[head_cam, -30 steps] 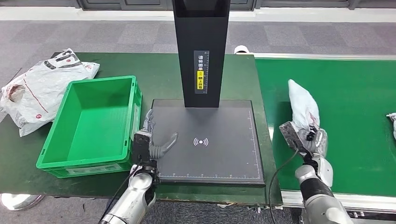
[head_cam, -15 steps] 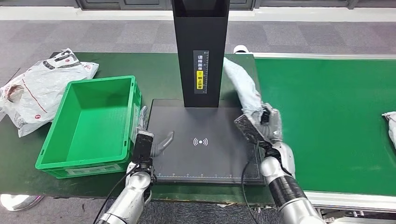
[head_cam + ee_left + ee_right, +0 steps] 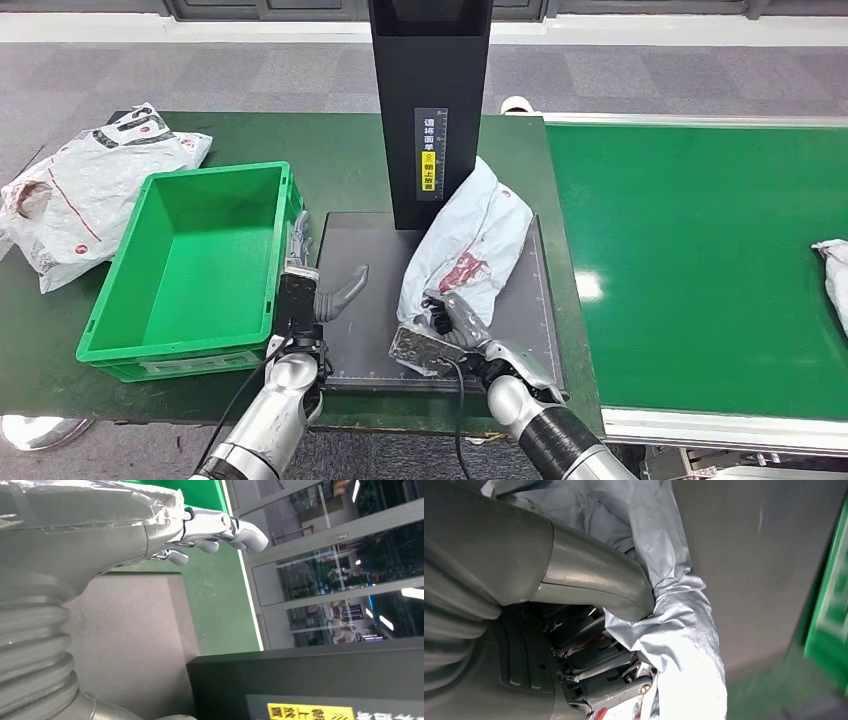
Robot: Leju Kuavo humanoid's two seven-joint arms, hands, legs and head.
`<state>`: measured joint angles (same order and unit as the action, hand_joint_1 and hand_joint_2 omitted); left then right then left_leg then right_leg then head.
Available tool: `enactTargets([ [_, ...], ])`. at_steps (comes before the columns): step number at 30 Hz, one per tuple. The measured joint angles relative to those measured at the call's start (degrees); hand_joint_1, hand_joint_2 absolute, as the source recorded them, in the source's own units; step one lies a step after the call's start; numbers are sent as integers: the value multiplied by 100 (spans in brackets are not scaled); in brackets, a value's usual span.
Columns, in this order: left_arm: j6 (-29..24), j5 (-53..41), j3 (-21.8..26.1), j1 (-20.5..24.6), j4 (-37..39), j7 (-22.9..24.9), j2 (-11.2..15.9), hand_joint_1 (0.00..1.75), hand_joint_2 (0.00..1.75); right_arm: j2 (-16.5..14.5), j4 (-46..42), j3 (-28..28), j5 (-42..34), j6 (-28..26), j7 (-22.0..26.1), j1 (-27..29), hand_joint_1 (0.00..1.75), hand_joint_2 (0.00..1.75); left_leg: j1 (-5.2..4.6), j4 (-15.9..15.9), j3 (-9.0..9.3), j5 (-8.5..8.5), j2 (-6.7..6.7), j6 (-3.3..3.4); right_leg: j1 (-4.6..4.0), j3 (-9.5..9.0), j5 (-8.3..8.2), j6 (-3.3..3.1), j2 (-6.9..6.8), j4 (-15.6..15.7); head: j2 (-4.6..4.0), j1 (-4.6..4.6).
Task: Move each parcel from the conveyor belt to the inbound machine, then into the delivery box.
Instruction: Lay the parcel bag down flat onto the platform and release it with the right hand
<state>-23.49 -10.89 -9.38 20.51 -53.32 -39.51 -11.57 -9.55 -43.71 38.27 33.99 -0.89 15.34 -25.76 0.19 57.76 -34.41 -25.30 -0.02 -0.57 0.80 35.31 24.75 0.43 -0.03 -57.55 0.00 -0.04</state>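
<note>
Head view: your right hand (image 3: 447, 325) has swung the crumpled grey-white plastic parcel with red print (image 3: 468, 245) off the green conveyor belt (image 3: 700, 250) and onto the flat black scan pad of the inbound machine (image 3: 375, 330). A second ago it was over the belt; now the parcel lies on the pad, just in front of the machine's black upright column (image 3: 430, 90), with the hand gripping its near end. So I judge the belt-to-machine leg about done; release and the move to the open green plastic crate (image 3: 195, 260) left of the pad come next. Your left hand (image 3: 310, 290) hovers at the pad's left edge beside the crate, fingers spread, holding nothing. Another white parcel (image 3: 832, 270) waits on the belt, far right of the pad. The column carries white Chinese characters and a yellow sticker (image 3: 430, 165), too small to read.

Left wrist view: the left hand (image 3: 210, 527) is empty, fingers apart, above the pad; a yellow label (image 3: 310, 712) on the column is cut off.

Right wrist view: the thumb and dark fingers (image 3: 599, 655) clamp the parcel (image 3: 684, 620) over the pad.
</note>
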Motion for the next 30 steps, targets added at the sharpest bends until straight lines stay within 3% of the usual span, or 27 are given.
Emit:
enactTargets([
  [1,1,57,-5,21,14,-13,1,0,175,6,24,90,-49,40,0,-2,30,175,0,0,0,0,0,0,1,0,0,0,0,0,0,0],
  [2,-4,114,-14,40,29,-21,1,0,175,14,48,186,-106,64,2,-3,3,175,0,0,1,0,1,0,1,0,0,0,1,0,0,0],
  [3,-10,161,-28,56,43,-27,3,0,175,22,64,267,-161,69,4,-2,0,175,0,0,1,0,1,0,1,0,0,0,1,0,0,0],
  [8,-48,342,-98,72,80,-43,19,0,175,78,37,442,-417,-171,-9,83,0,175,-1,1,2,0,0,0,1,-1,0,0,1,1,0,-2],
  [12,-148,490,-99,-2,-31,-49,36,0,175,204,-327,397,-565,-904,122,302,0,175,-1,1,-1,-1,0,0,1,-1,0,0,0,1,0,-1],
  [18,-225,549,-98,-149,-306,-53,64,0,175,329,-868,18,-833,-1401,394,463,0,175,-1,1,-1,-2,0,1,2,0,0,1,-1,1,0,-1],
  [24,-147,332,-101,-162,-302,-53,66,0,175,341,-1237,-638,-1358,-2119,1152,642,0,175,-2,1,0,-1,0,1,2,-1,0,1,-1,1,0,0],
  [30,-81,93,-188,-134,-137,-37,62,0,175,331,-1381,-1028,-1632,-2210,1399,718,0,175,-2,1,1,-1,0,1,2,-1,0,1,0,1,0,-1],
])
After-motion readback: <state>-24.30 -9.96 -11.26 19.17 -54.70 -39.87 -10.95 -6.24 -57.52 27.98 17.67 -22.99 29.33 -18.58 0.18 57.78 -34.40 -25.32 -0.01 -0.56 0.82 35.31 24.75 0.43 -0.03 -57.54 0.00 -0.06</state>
